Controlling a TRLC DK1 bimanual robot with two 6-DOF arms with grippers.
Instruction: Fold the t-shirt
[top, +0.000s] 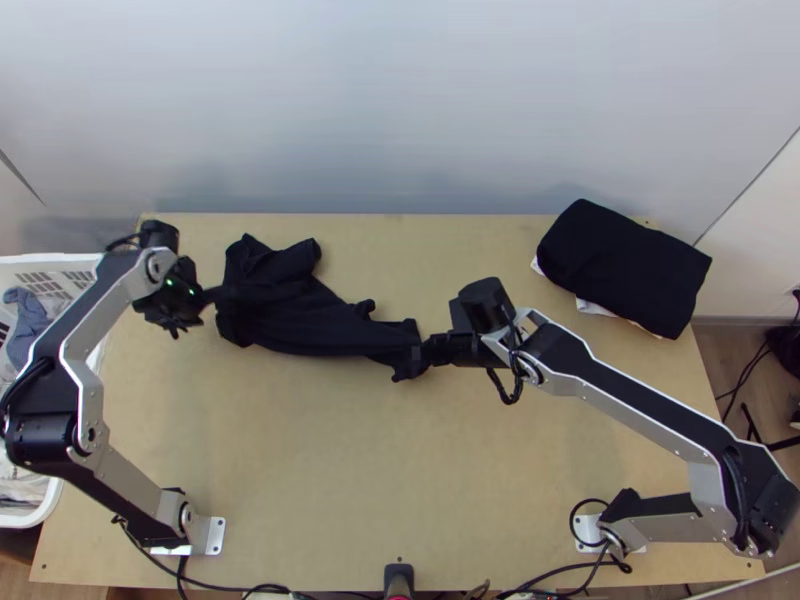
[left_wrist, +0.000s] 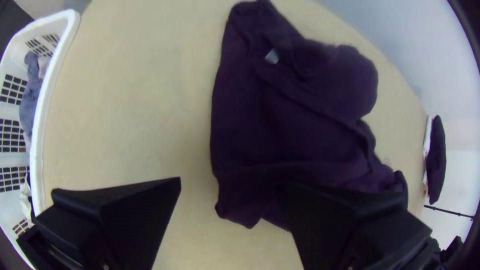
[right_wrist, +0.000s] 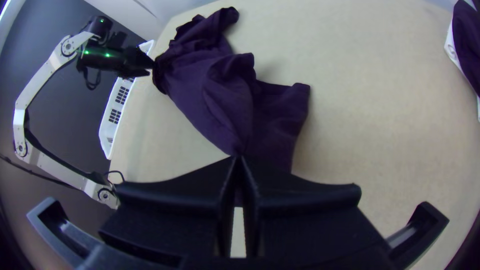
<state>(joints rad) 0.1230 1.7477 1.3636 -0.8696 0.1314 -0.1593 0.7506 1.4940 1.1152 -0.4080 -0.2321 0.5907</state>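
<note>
In the top view my left gripper (top: 200, 298) is beside the left end of the black t-shirt (top: 310, 325), which lies bunched and stretched out across the table's left half. My right gripper (top: 428, 350) is at the shirt's narrow right end. The left wrist view shows my left gripper (left_wrist: 231, 185) open, one finger over the dark purple-looking shirt (left_wrist: 295, 125), the other over bare wood. Seen from the right wrist, my right gripper (right_wrist: 238, 159) is shut on the edge of the shirt (right_wrist: 215, 95), with folds running away from its tips.
A white laundry basket (top: 55, 260) with clothes stands at the table's left edge. A folded black cloth (top: 625, 265) lies on white cloth at the back right. Bare wood (top: 380, 460) extends in front of the shirt.
</note>
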